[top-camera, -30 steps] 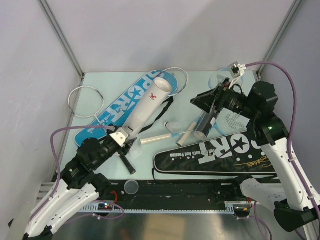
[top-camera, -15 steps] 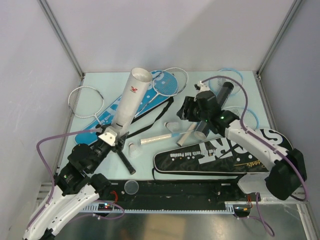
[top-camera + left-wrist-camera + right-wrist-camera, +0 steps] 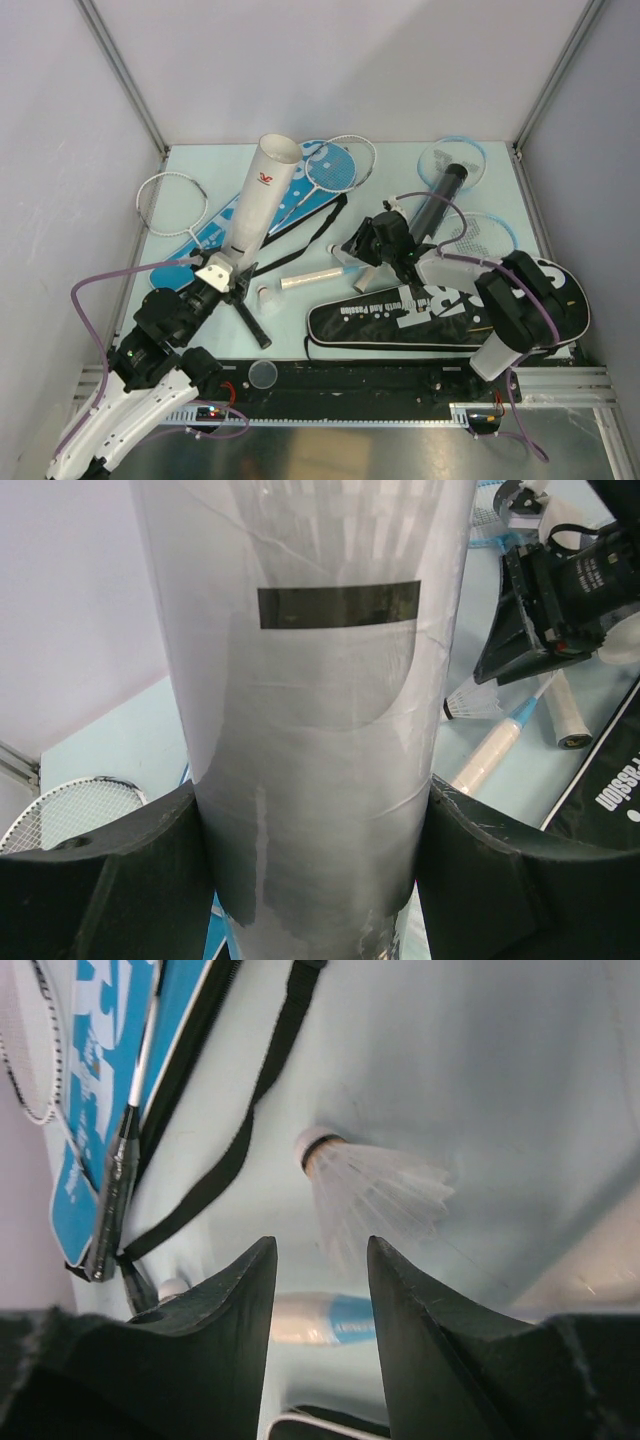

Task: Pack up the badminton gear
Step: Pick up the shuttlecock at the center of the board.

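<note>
Shuttlecock (image 3: 370, 1185): centre of worktop, on its side, just beyond the fingertips, long axis across the gap.
Right gripper (image 3: 320, 1245): spread, empty, low, much the nearer.
Left gripper (image 3: 315, 830): clamped round white tube (image 3: 315, 680), near left corner, mouth raised toward far edge.

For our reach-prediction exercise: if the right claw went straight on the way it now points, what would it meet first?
Probably the white shuttlecock lying on the table, just ahead of the open right claw and in line with its gap; exact depth is unclear.
</note>
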